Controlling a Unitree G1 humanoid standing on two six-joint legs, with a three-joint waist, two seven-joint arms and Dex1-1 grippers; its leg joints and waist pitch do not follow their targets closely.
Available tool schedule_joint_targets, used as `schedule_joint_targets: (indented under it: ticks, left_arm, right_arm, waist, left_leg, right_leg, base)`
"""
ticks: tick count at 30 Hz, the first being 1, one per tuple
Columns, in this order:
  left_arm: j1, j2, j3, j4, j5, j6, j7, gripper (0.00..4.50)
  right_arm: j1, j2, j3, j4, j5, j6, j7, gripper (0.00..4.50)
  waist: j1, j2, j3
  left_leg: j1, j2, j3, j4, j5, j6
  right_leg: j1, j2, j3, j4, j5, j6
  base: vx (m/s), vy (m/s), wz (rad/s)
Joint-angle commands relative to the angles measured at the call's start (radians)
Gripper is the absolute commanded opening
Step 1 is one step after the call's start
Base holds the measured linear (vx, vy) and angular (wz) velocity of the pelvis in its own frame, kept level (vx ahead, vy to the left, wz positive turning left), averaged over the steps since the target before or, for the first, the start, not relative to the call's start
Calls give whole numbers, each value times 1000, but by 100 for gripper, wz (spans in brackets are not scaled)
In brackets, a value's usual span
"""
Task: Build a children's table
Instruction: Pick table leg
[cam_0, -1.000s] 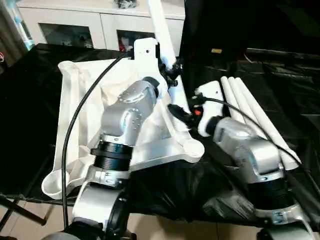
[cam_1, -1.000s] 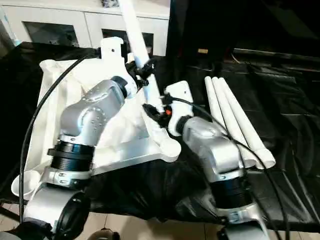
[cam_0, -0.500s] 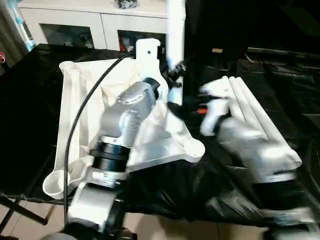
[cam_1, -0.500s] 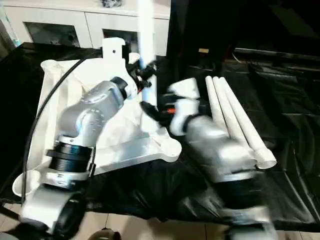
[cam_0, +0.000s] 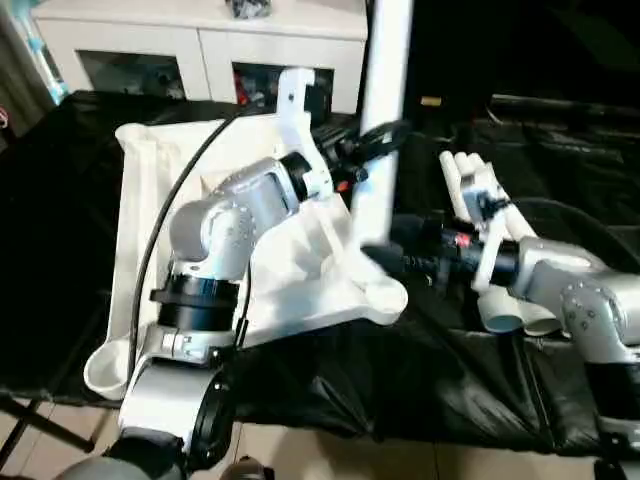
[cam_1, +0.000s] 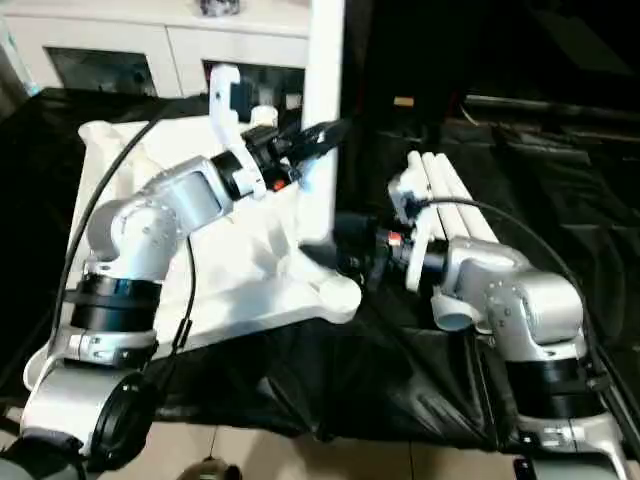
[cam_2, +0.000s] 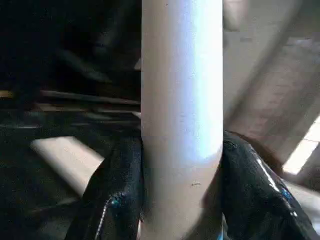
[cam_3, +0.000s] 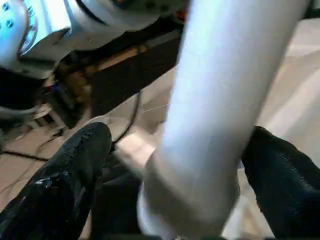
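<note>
left end effector (cam_0: 372, 150) clamps upright leg (cam_0: 385, 90) | right end effector (cam_0: 385, 252) straddles it, apart | spare legs (cam_0: 500, 290) beside tabletop (cam_0: 150, 200)

One white tabletop (cam_0: 150, 200) lay upside down on one black cloth (cam_0: 60, 250). Four white tube legs were there: one upright leg (cam_0: 385, 110) and three lying legs (cam_0: 490, 230) side by side. Two grippers were visible, left gripper (cam_0: 375, 140) and right gripper (cam_0: 385, 250).

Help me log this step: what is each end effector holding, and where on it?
The left end effector grips an upright white leg partway up its shaft. The right end effector straddles the same leg near its bottom end; contact cannot be told.
</note>
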Motion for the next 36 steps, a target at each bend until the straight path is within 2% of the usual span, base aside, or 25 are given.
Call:
schedule_joint_targets:
  ticks: [1, 4, 9, 17, 22, 26, 31, 32, 33, 36]
  left_arm:
    - [-11, 13, -34, -61, -48, 39, -84, 185]
    - [9, 33, -75, -85, -62, 45, -166, 184]
    - [15, 24, -69, -84, -84, 60, -170, 184]
    - [13, 27, -67, -77, -90, 63, -182, 184]
    - [17, 27, -67, -84, -104, 70, -181, 184]
    - [22, 26, -66, -88, -103, 75, -173, 184]
    - [23, 24, -63, -92, -103, 77, -167, 184]
    - [24, 22, -63, -93, -100, 75, -162, 184]
    - [25, 22, -63, -94, -99, 74, -159, 184]
    - [15, 8, -63, -76, -46, 55, -68, 184]
  right_arm:
    - [-17, -17, 4, -3, 27, 15, 31, 433]
    - [-24, -21, 1, 2, 35, 17, 56, 433]
    - [-29, -31, -3, 10, 47, 22, 80, 433]
    - [-28, -50, -3, -6, 68, 39, 117, 352]
    - [-28, -53, 2, -8, 67, 38, 119, 309]
    - [-34, -49, 7, -5, 63, 39, 117, 275]
    - [-33, -46, 14, -3, 57, 33, 112, 234]
    - [-31, -46, 21, -3, 44, 20, 106, 221]
    - [-30, -46, 26, -3, 34, 11, 101, 249]
    - [-48, 5, 14, 29, -8, -13, 1, 272]
  waist:
    - [6, -10, -76]
    - [6, -9, -75]
    - [5, -9, -74]
    - [5, -12, -76]
    - [5, -14, -75]
    - [5, -21, -76]
    - [6, -20, -75]
    - [5, -23, -75]
    - [6, -21, -76]
    - [2, -23, -75]
  left_leg:
    - [25, 46, -11, -63, -110, 41]
    - [25, 46, -10, -64, -113, 43]
    - [25, 46, -11, -65, -129, 30]
    - [24, 46, -10, -63, -112, 36]
    - [24, 46, -10, -62, -111, 40]
    - [24, 46, -9, -62, -104, 44]
    - [24, 46, -9, -62, -100, 43]
    - [23, 46, -9, -61, -97, 44]
    - [23, 46, -9, -61, -94, 43]
    - [23, 47, -10, -62, -94, 34]
  right_leg:
    - [48, -54, 30, -55, -1, -296]
    - [47, -53, 30, -56, -25, -291]
    - [49, -54, 31, -59, -51, -281]
    - [49, -53, 30, -58, -42, -276]
    - [48, -53, 30, -59, -54, -276]
    - [48, -53, 30, -59, -56, -274]
    - [47, -53, 30, -59, -64, -268]
    - [47, -54, 30, -59, -61, -267]
    - [47, -54, 30, -57, -58, -267]
    - [44, -53, 30, -57, -63, -263]
  base:
    - [0, 0, 0]
    - [0, 0, 0]
    - [0, 0, 0]
    - [0, 0, 0]
    - [0, 0, 0]
    - [0, 0, 0]
    - [0, 0, 0]
    - [0, 0, 0]
    - [0, 0, 0]
    - [0, 0, 0]
